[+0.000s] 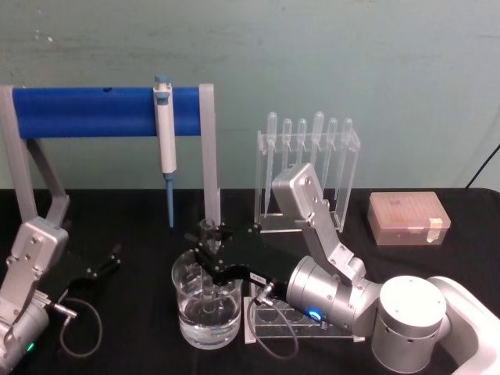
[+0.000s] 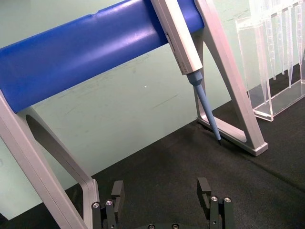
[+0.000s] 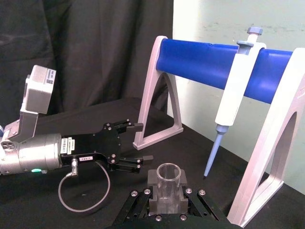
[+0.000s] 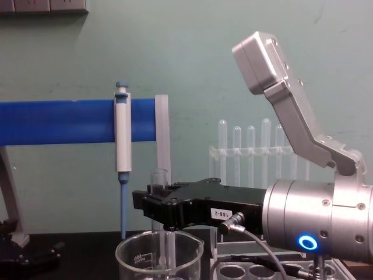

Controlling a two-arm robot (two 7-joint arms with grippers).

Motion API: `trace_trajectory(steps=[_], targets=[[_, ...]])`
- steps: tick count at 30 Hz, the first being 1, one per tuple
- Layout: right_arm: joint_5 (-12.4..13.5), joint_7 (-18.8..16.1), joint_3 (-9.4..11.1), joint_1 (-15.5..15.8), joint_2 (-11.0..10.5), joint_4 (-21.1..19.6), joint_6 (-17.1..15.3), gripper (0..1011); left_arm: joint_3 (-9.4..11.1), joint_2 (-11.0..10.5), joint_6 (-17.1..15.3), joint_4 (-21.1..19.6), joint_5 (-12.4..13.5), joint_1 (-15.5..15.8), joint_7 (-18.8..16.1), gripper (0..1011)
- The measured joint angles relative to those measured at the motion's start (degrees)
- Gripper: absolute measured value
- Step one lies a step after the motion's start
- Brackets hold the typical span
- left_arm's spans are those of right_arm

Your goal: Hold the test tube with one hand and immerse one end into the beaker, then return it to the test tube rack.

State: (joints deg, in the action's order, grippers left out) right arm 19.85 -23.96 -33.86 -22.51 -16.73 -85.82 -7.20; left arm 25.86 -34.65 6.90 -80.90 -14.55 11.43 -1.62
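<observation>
Beaker [image 1: 184,311] at 6 o'clock on the black worktop [image 1: 133,312]. Above it, the right gripper [image 1: 209,241] is clamped on the upright test tube [image 4: 159,176], whose lower end sits inside the beaker. Left gripper [image 2: 159,191], at the beaker's 9 o'clock, gapes wide, holding nothing.

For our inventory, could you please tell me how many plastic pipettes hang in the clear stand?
6 pipettes, side by side in the clear stand at the back, leftmost to rightmost; the right arm covers some lower ends, but none seems hidden.
</observation>
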Motion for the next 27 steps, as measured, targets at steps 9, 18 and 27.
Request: trace_trajectory(steps=[9, 18, 27], targets=[[0.1, 0.0, -0.1, -0.1, 0.0, 0.0, 0.0, 224, 0.0, 0.0, 0.0, 0.0, 0.0, 0.0, 0.0, 1000], [0.1, 0.0, -0.1, -0.1, -0.1, 0.0, 0.0, 225, 0.0, 0.0, 0.0, 0.0, 0.0, 0.0, 0.0, 1000], [0.2, 0.0, -0.1, -0.2, -0.1, 0.0, 0.0, 225, 0.0, 0.0, 0.0, 0.0, 0.0, 0.0, 0.0, 1000]])
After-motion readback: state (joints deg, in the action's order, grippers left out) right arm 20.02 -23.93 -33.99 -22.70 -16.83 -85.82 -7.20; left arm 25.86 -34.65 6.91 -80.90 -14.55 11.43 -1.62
